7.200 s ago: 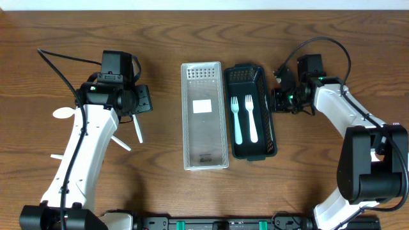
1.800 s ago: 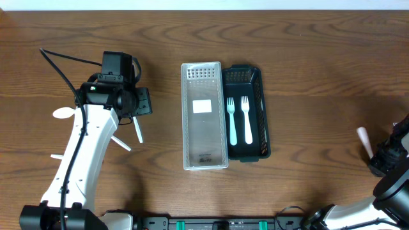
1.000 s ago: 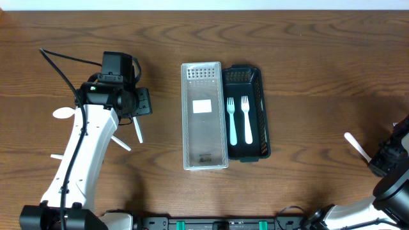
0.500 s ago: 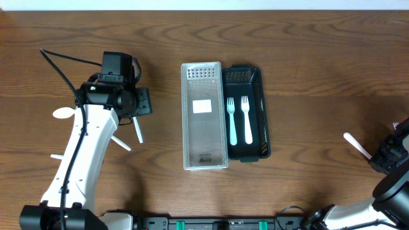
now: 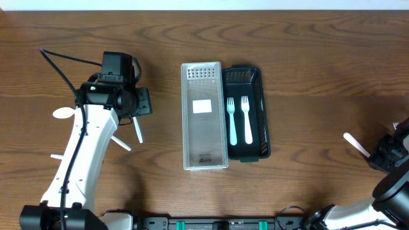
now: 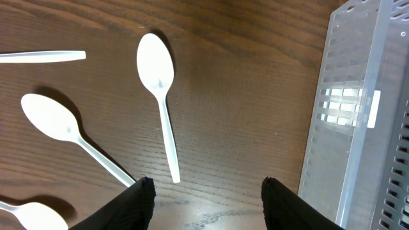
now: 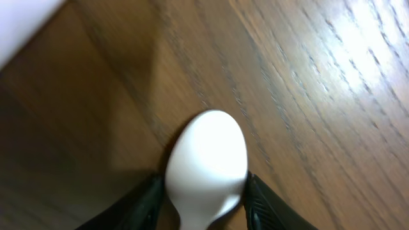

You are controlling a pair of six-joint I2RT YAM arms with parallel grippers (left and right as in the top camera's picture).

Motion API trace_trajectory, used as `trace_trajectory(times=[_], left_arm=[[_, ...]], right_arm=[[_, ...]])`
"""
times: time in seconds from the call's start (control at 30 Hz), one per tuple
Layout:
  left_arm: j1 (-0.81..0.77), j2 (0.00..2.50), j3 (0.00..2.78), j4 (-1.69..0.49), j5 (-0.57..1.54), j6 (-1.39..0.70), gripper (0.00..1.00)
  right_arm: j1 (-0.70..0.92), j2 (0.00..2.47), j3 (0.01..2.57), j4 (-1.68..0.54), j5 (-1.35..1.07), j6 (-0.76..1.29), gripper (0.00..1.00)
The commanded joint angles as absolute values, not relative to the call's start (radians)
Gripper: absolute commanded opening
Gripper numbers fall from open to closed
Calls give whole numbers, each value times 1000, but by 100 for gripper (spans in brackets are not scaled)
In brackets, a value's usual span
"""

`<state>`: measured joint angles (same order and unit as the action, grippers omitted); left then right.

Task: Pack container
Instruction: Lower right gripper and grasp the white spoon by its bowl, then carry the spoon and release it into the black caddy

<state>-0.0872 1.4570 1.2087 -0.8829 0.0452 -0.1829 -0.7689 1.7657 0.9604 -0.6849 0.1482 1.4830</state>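
Right arm has swung away from the black tray (image 5: 261,96) to the worktop's (image 5: 319,76) far right edge, and the tray now lies straighter than before. The right hand (image 7: 204,195) is closing around a white spoon's bowl, with a finger (image 7: 144,201) on each side. From overhead the handle sticks out toward the tray. Two forks (image 5: 232,121) lie side by side in the tray, which touches the clear bin (image 5: 204,137) on its left. The left hand (image 6: 208,204) hovers spread above loose spoons (image 6: 163,115) on the worktop, well left of the bin.
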Motion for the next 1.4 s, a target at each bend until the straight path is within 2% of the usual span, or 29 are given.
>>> trace_trajectory(times=[0.0, 0.53, 0.8, 0.93, 0.97, 1.37], left_arm=[[-89, 1459, 1229, -886, 34, -177, 56], [-89, 1459, 1229, -893, 34, -176, 57], [-89, 1459, 1229, -894, 34, -176, 56], [-89, 1459, 1229, -894, 34, -176, 56], [-89, 1459, 1229, -894, 34, -176, 56], [-89, 1459, 1229, -893, 33, -176, 57]], right_arm=[[-771, 1800, 933, -699, 74, 1483, 43], [-771, 1800, 933, -711, 74, 1484, 35], [-771, 1800, 933, -719, 74, 1469, 23], [-771, 1800, 933, -718, 74, 1364, 4], [-771, 1800, 933, -718, 74, 1335, 1], [-699, 1748, 1003, -734, 136, 971, 1]])
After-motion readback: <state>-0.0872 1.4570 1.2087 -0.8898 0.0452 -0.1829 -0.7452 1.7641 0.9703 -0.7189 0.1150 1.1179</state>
